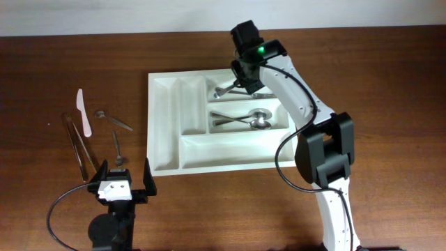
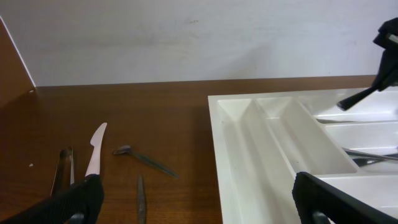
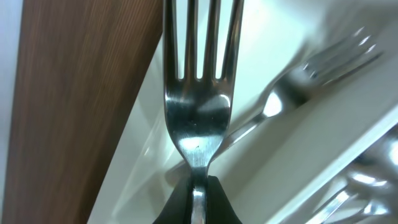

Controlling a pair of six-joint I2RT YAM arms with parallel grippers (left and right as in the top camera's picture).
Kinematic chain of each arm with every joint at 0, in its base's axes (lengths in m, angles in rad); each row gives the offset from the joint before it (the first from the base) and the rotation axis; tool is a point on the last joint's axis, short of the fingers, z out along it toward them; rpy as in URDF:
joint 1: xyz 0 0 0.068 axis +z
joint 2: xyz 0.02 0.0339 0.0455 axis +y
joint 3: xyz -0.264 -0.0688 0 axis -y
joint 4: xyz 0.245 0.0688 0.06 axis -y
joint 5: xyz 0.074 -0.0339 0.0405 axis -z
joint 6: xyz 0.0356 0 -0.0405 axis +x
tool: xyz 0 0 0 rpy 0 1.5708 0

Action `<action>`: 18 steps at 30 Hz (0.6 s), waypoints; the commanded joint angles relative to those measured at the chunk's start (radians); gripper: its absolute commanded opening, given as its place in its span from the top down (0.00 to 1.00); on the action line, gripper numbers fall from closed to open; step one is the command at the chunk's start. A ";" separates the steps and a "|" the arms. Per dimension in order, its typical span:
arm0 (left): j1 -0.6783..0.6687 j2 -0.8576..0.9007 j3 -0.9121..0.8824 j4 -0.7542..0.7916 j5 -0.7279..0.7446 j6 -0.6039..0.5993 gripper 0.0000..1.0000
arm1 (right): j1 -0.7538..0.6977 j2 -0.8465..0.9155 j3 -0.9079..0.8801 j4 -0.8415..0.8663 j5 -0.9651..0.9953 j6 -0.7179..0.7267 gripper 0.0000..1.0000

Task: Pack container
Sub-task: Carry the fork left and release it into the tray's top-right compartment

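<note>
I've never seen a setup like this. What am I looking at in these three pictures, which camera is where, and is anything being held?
These are two robot arms at a wooden table, each ending in a two-finger gripper. The wide picture looks down from above; the other two come from a camera on each wrist. The right gripper is shut on a metal fork, at the top long compartment of the white cutlery tray, where another fork lies. Spoons lie in the middle compartment. The left gripper is open and holds nothing. Left of the tray lie a white plastic knife, tongs and two small dark utensils.
</note>
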State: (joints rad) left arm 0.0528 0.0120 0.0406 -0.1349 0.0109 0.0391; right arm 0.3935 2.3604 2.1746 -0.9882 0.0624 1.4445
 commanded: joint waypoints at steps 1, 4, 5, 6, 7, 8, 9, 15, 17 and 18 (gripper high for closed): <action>0.005 -0.006 -0.006 0.000 0.000 0.015 0.01 | 0.006 -0.005 0.008 -0.003 -0.003 0.061 0.96; 0.005 -0.006 -0.006 0.000 0.000 0.015 0.01 | 0.005 -0.005 0.008 0.001 -0.002 0.061 0.75; 0.005 -0.006 -0.006 0.000 0.000 0.015 0.01 | 0.003 -0.005 0.008 0.001 -0.002 0.061 0.59; 0.005 -0.006 -0.006 0.000 0.000 0.015 0.01 | 0.003 -0.005 0.008 0.001 -0.002 0.060 0.51; 0.005 -0.006 -0.006 0.000 0.000 0.015 0.01 | 0.003 -0.005 0.008 0.000 -0.002 0.059 0.47; 0.005 -0.006 -0.006 0.000 0.000 0.015 0.01 | 0.003 -0.005 0.008 0.001 -0.002 0.056 0.45; 0.005 -0.006 -0.006 0.000 0.000 0.015 0.01 | 0.003 -0.005 0.008 -0.001 -0.002 0.056 0.45; 0.005 -0.006 -0.006 0.000 0.000 0.015 0.01 | -0.003 -0.006 0.009 0.002 -0.003 0.024 0.49; 0.005 -0.006 -0.006 0.000 0.000 0.015 0.01 | -0.019 -0.011 0.021 0.007 -0.001 -0.074 0.49; 0.005 -0.006 -0.006 0.000 0.000 0.015 0.01 | -0.031 -0.016 0.031 0.007 0.000 -0.140 0.48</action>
State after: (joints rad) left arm 0.0528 0.0120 0.0406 -0.1349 0.0105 0.0387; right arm 0.3920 2.3604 2.1750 -0.9863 0.0589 1.4559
